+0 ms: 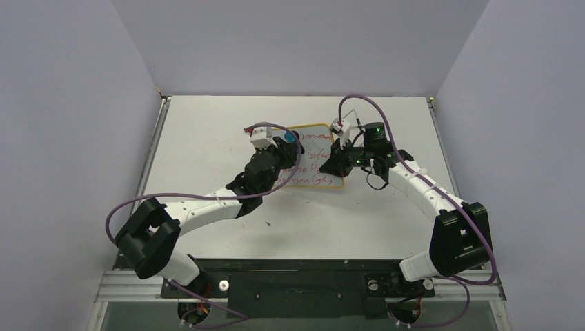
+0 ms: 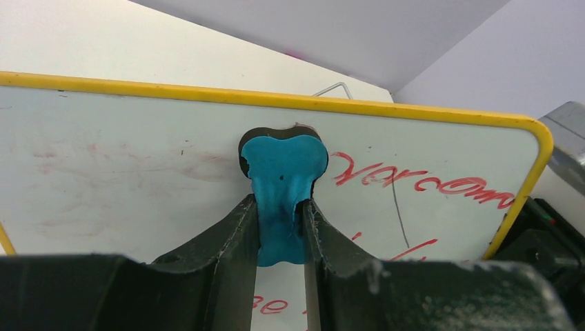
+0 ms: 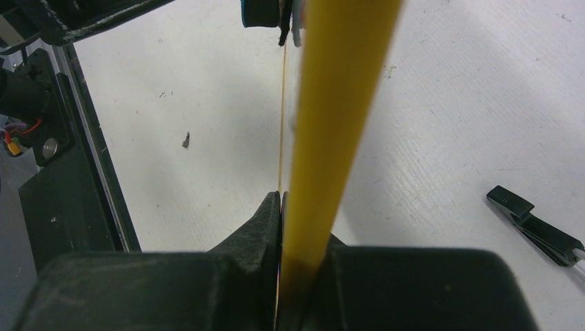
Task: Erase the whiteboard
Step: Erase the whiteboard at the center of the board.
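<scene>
Pinching the blue eraser (image 2: 283, 165), L gripper (image 2: 279, 203) presses it on the whiteboard (image 2: 138, 158) straight ahead. Red writing (image 2: 421, 183) lies just beside the pad, toward the R gripper (image 3: 296, 221), which is clamped on the board's edge. Lines run sideways, so next stroke prob. goes that way.

Right end effector (image 3: 290, 201) tight on the yellow edge of the whiteboard (image 3: 338, 103); black piece (image 3: 534, 224) on the table (image 3: 448, 103)

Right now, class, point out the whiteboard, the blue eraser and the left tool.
whiteboard (image 2: 124, 131), left wrist view, bare white face
blue eraser (image 2: 283, 165), left wrist view, wide head
left tool (image 2: 279, 203), left wrist view, between its fingertips
</scene>
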You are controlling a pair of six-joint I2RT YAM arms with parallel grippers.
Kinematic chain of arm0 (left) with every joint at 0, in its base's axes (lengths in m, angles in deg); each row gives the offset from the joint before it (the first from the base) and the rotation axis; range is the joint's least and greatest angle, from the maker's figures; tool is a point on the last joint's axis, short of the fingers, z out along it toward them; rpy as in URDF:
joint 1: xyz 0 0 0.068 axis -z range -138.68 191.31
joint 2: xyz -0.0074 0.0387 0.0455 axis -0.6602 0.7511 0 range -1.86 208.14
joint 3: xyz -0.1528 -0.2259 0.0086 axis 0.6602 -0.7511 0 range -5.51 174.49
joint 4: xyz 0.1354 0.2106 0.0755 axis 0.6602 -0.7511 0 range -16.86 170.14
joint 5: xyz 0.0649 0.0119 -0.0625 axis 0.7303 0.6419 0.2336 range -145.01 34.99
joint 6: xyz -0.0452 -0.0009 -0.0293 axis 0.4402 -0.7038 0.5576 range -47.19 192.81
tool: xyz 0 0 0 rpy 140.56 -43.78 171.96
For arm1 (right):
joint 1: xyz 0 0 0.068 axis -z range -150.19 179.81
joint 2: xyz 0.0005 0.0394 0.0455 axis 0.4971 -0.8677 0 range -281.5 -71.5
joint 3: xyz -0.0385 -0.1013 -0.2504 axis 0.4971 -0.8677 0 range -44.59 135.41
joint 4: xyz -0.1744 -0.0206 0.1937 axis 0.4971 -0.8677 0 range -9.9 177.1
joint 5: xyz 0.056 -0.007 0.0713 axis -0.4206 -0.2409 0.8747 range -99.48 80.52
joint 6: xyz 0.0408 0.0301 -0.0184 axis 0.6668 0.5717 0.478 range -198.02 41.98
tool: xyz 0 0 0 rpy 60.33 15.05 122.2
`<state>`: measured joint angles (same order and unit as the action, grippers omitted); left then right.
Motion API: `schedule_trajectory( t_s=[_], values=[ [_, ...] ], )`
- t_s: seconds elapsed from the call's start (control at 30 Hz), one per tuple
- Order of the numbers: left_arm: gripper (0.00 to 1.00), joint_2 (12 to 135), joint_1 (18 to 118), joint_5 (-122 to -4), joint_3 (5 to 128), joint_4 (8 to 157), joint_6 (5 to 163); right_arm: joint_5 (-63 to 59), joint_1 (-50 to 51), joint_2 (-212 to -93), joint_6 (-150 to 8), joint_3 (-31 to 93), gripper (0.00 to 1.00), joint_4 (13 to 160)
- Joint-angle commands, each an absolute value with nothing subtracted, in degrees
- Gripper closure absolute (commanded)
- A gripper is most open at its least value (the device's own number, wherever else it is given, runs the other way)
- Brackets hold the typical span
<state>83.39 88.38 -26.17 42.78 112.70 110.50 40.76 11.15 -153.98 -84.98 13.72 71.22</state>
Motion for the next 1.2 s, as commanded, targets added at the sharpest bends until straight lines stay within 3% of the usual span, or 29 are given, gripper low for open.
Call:
schedule_trajectory(
  t_s=[0.0,0.23,0.53,0.93,1.17],
  values=[
    [1.00,82.6,86.4,-33.2,40.4,114.7,104.9,40.1,8.5,-152.0,-89.6,15.4,1.00,70.9],
    [1.00,80.9,87.0,-41.3,37.2,119.7,97.2,39.2,7.0,-152.2,-88.8,15.6,1.00,71.4],
    [1.00,76.4,82.7,-37.3,33.7,114.7,94.8,38.3,5.0,-152.5,-88.7,16.1,1.00,71.2],
    [1.00,77.7,88.6,-39.7,35.2,117.0,88.8,37.6,3.3,-153.4,-89.8,16.6,1.00,70.2],
    [1.00,74.7,85.5,-39.0,32.3,116.0,89.6,37.6,2.6,-153.6,-90.5,16.8,1.00,69.5]
  ],
)
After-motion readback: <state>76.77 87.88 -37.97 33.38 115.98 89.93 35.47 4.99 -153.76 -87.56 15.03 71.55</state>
